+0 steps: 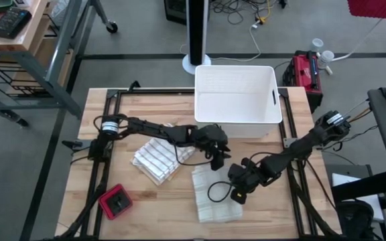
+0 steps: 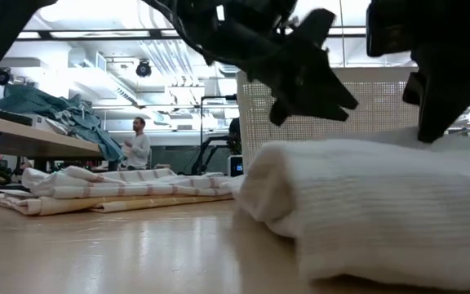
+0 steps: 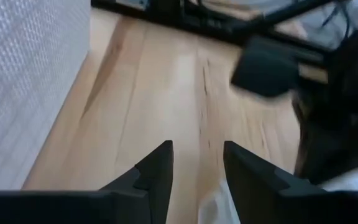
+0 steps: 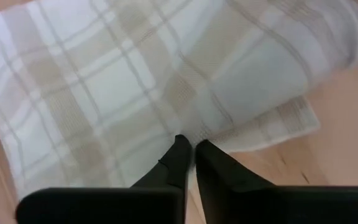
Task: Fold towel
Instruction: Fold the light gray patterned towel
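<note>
The towel being folded (image 1: 214,194) is laid out on the wooden table (image 1: 146,201), toward the front and a bit right of center, already doubled over into a thick pale plaid bundle. In the low view it's seen as a fat rolled edge (image 2: 365,204) right up close.

The right gripper (image 1: 238,195) is moving slowly at the towel's right edge. In its wrist view the two dark fingers (image 4: 179,163) are seen nearly pressed together, with only a sliver between the tips, right at the towel's hem (image 4: 166,93); whether cloth is actually pinched can't be told.

The left gripper (image 1: 217,161) is held just above the towel's far edge, near the white bin (image 1: 236,97). Its jaws are spread apart with nothing between them, and bare table (image 3: 154,93) is seen through the gap.

A second striped towel (image 1: 157,161) is heaped left of center, under the left arm. A small red box (image 1: 115,202) is set near the front left corner.
</note>
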Robot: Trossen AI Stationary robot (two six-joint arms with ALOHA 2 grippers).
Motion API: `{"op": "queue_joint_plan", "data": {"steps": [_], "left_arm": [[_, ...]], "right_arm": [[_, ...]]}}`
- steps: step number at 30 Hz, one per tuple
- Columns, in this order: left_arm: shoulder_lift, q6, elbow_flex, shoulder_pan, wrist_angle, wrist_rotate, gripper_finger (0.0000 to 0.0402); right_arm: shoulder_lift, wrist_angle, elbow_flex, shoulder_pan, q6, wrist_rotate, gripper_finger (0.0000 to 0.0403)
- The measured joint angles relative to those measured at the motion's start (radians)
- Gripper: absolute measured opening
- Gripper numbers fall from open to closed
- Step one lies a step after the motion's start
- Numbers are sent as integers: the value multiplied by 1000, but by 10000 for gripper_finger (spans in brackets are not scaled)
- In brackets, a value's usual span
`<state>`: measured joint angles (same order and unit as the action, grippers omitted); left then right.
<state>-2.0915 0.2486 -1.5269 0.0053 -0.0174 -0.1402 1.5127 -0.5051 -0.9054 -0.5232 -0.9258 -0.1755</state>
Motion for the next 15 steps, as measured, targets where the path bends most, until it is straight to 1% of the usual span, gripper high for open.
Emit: {"op": "queue_joint_plan", "data": {"steps": [2, 6, 9, 11, 13, 15], "left_arm": [[31, -37, 2, -3, 64, 0, 129], [109, -163, 5, -26, 257, 2, 120], [120, -213, 38, -52, 356, 1, 113], [121, -214, 85, -76, 353, -2, 109], [126, -213, 135, -103, 309, -28, 105], [129, -203, 198, -139, 240, -39, 102]], "right_arm": [[0, -72, -36, 0, -27, -3, 26], [0, -193, -99, -2, -74, -8, 42], [0, -224, -126, -2, -100, -8, 52], [0, -224, -137, -2, -103, -8, 60], [0, -208, -142, -6, -104, -16, 65], [0, -182, -138, -16, -105, -60, 66]]}}
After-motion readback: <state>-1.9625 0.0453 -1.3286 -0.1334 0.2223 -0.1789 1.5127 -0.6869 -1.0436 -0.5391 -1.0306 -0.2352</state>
